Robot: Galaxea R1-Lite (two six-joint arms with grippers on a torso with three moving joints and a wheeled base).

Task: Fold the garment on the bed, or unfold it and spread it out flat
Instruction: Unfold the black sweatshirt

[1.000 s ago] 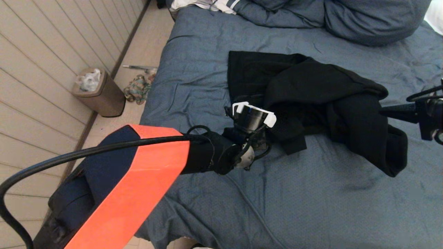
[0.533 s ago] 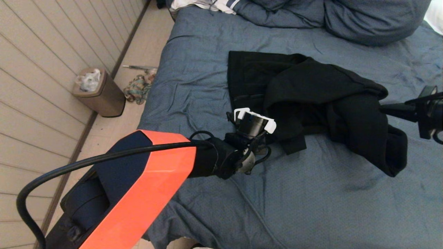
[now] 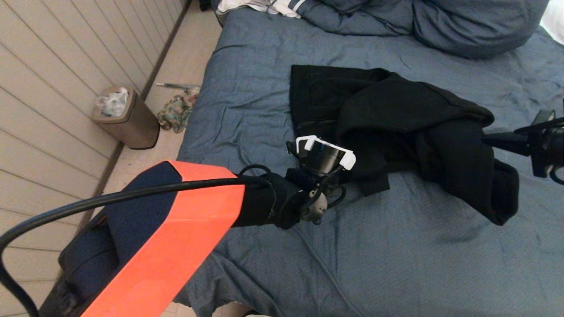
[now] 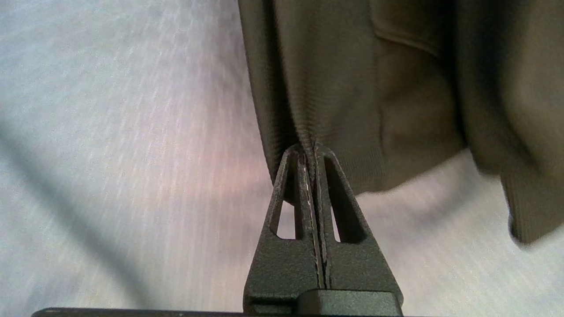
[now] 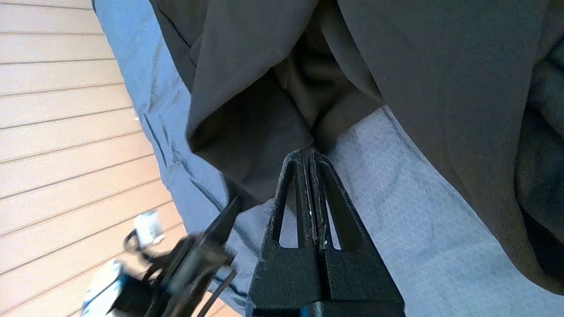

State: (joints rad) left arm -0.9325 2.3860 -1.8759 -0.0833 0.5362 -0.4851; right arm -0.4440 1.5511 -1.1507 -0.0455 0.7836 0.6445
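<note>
The black hooded garment (image 3: pixel 396 110) lies bunched on the slate-blue bed (image 3: pixel 396 264), between both arms. My left gripper (image 4: pixel 309 147) is shut on the garment's ribbed hem (image 4: pixel 352 145) at its near left corner. In the head view its fingers are hidden behind the wrist camera mount (image 3: pixel 325 152). My right gripper (image 3: pixel 484 141) comes in from the right and is shut on a fold of the black fabric (image 5: pixel 246 132), holding it just above the duvet. A thick sleeve or hood part (image 3: pixel 498 193) droops below it.
Bunched blue pillows and duvet (image 3: pixel 440 26) fill the far end, with a white striped cloth (image 3: pixel 264 6) beside them. Off the bed's left edge (image 3: pixel 194 132), a brown trash bin (image 3: pixel 128 116) and a crumpled rag (image 3: pixel 174 113) sit on the floor by the wall.
My left wrist has dipped slightly toward me and then risen a little, still holding the hem. The right gripper and the garment have barely shifted.
</note>
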